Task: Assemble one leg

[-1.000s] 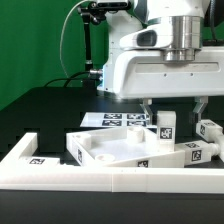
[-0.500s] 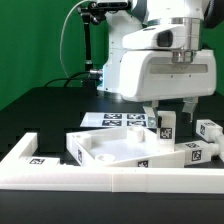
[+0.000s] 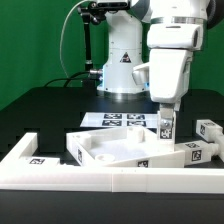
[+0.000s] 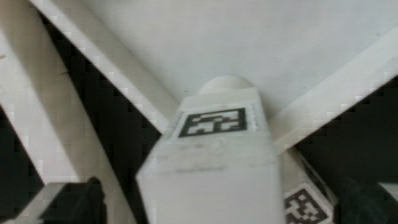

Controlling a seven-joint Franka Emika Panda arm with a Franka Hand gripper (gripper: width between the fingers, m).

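This is a robotics lab set up for recorded trials. A white Franka arm stands on a black surface before a plain green backdrop, with a black camera stand and cable behind it. A white marker board with printed square tags lies flat on the surface, and the white furniture parts, such as the large panel, carry the same black-and-white tags. A white rail borders the work area in front.
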